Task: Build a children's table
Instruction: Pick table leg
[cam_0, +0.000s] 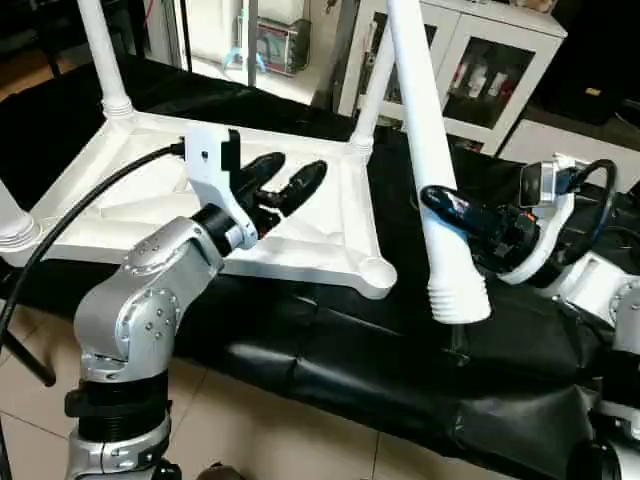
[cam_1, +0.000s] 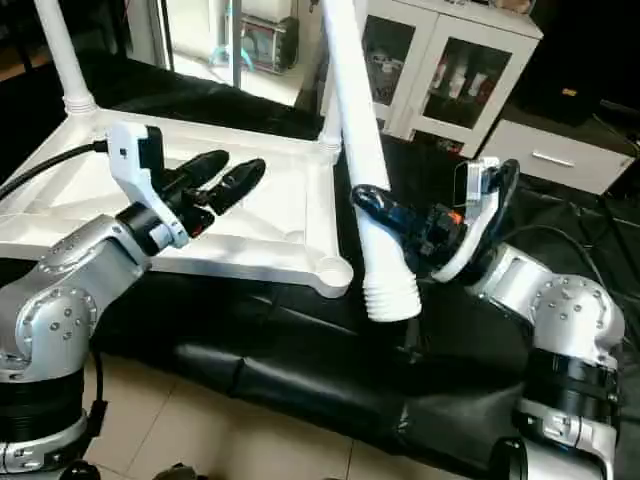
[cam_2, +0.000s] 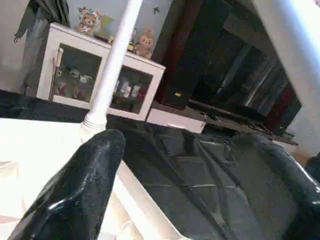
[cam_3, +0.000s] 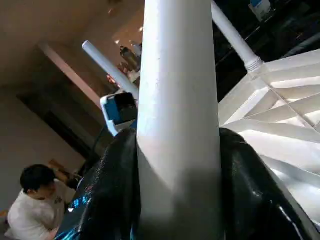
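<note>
Black quilted padding (cam_0: 330, 350) covers the bench; a glass-door cabinet (cam_0: 480, 60) stands behind. Ribbed white tabletop (cam_0: 300, 245) lies inverted, apparently three legs seated. Right gripper (cam_1: 385, 215) clamps a ridged-end leg (cam_1: 365, 160); left gripper (cam_0: 285, 180) hangs spread, empty.

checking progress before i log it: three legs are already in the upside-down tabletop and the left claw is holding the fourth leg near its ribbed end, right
Not quite: the right claw holds the fourth leg near its ribbed end, as the left eye view shows. The left claw hovers open over the upside-down tabletop, holding nothing. The rest stands: three legs are in their sockets.
</note>
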